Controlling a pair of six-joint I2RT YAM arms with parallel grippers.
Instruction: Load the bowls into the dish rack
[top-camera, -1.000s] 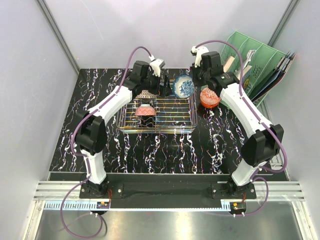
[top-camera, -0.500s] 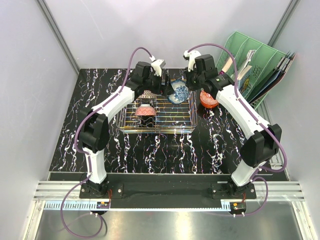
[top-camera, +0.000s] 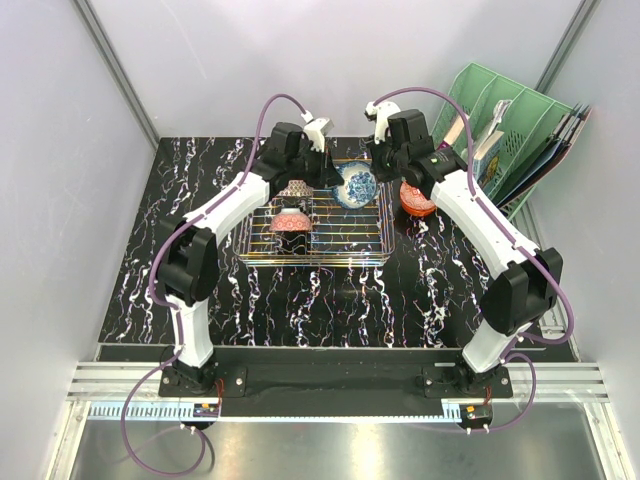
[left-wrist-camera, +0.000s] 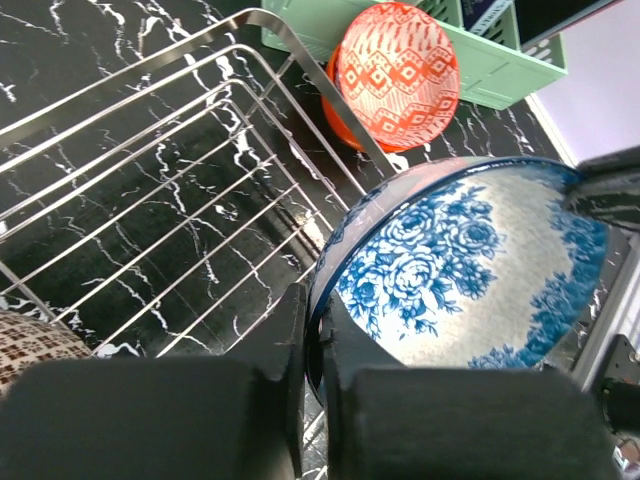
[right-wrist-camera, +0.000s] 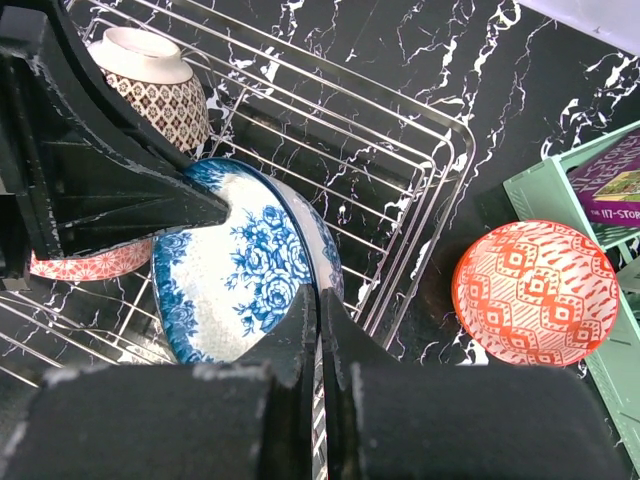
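A blue-and-white flowered bowl (top-camera: 355, 185) hangs tilted on edge over the far right part of the dish rack (top-camera: 340, 252). My left gripper (left-wrist-camera: 312, 300) is shut on one side of its rim. My right gripper (right-wrist-camera: 318, 300) is shut on the opposite side of the rim (right-wrist-camera: 240, 270). In the rack sit a brown-patterned bowl (right-wrist-camera: 155, 80) and a pink-red bowl (top-camera: 288, 222). An orange-red bowl with a patterned inside (top-camera: 418, 197) rests on the table just right of the rack, seen in both wrist views (left-wrist-camera: 398, 72) (right-wrist-camera: 535, 292).
A green slotted organiser (top-camera: 510, 130) with books stands at the back right, close behind the orange-red bowl. The rack's wire side (right-wrist-camera: 440, 190) runs between the held bowl and that bowl. Grey walls close in the black marbled table (top-camera: 200, 290).
The right gripper carried the blue-and-white bowl leftward over the rack's far right corner. The left gripper, open a second ago, has shut on the bowl's rim.
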